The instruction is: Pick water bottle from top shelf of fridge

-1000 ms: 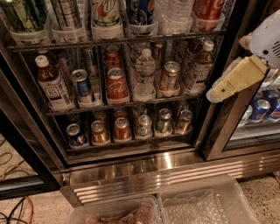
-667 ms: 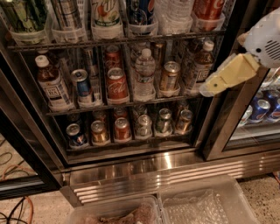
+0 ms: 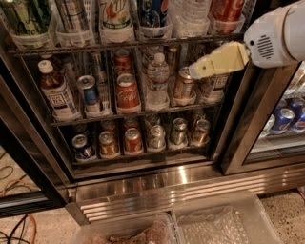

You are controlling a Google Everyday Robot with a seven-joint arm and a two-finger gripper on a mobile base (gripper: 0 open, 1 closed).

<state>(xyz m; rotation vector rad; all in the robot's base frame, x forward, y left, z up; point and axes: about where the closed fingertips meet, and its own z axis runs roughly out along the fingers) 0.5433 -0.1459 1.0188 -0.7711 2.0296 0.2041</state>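
The fridge (image 3: 238,143) fills the view, with black door frames and wire racks of drinks. The top shelf (image 3: 128,44) runs across the top edge with clear cup-like holders. The water bottle (image 3: 189,14) stands in a holder there, right of centre. Only its clear ribbed lower body shows; its label is cut off above. My gripper (image 3: 196,70), cream-coloured on a white wrist (image 3: 274,35), reaches in from the right. It hangs just below the top shelf, in front of the middle rack's cans, below and slightly right of the water bottle, not touching it.
A Pepsi bottle (image 3: 153,14) and a red bottle (image 3: 228,12) flank the water bottle. A small white-capped clear bottle (image 3: 157,80) and a brown tea bottle (image 3: 56,90) stand on the middle rack. Clear plastic bins (image 3: 224,224) sit on the floor below. A black door post (image 3: 252,114) stands at right.
My gripper has moved left and a little up, from beside the right door post to in front of the middle rack, nearer the top shelf.
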